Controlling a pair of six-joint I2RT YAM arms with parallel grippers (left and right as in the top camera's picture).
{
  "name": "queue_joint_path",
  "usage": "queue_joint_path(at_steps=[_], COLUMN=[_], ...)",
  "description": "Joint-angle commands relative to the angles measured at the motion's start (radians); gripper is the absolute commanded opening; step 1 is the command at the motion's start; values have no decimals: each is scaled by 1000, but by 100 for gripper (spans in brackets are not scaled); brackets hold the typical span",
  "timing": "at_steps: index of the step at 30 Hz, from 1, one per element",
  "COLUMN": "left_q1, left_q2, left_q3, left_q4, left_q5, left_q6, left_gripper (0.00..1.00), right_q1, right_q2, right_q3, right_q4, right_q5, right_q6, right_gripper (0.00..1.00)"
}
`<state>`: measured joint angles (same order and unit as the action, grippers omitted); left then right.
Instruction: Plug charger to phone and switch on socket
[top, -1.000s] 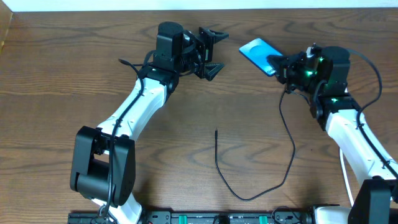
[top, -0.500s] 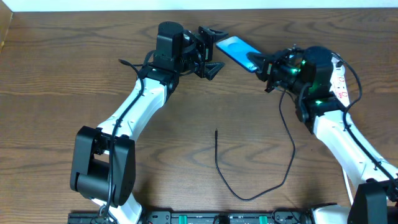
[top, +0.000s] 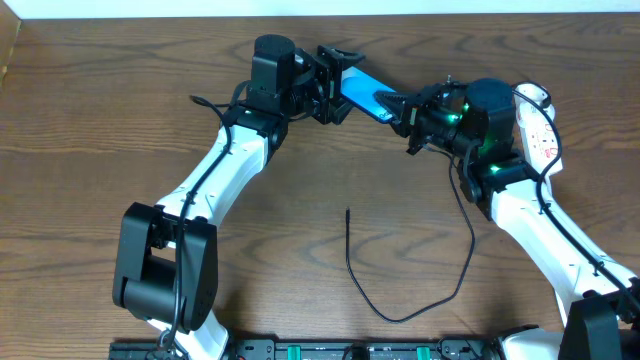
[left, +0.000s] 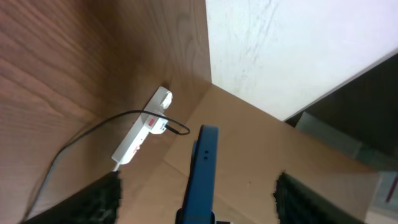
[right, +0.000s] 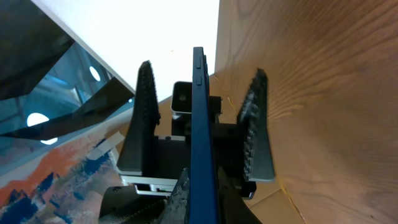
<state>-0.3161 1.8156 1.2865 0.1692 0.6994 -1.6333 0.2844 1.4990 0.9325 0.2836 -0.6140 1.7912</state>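
My right gripper (top: 402, 106) is shut on the lower end of the blue-screened phone (top: 366, 91) and holds it in the air. The phone's far end sits between the spread fingers of my left gripper (top: 341, 81), which is open and not touching it. In the right wrist view the phone (right: 199, 112) is edge-on, with a left finger on each side. In the left wrist view the phone (left: 203, 168) stands edge-on between the jaws. The charger (top: 440, 300) lies looped on the table, its plug tip (top: 348, 212) free. The white socket (top: 543, 130) lies by the right arm.
The socket (left: 142, 135) with its cable also shows in the left wrist view, near the table's far edge. The table's back edge is just behind both grippers. The arm bases stand along the front edge.
My right gripper has carried the phone left, from the back right to between the left gripper's open fingers. The left arm and the charger have not moved.
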Motion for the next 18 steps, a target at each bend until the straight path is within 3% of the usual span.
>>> queue_joint_path(at_steps=[1,18], left_q1=[1,1], left_q2=[-23,-23], left_q3=[3,3], left_q4=[5,5], left_q5=[-13,-12], left_q6=[-3,-3], left_gripper=[66,20], right_q1=[8,45], right_q2=[-6,-6], right_q3=[21,21], right_q4=[13,13], right_q5=[-5,21], right_q6=[11,11], right_gripper=[1,1])
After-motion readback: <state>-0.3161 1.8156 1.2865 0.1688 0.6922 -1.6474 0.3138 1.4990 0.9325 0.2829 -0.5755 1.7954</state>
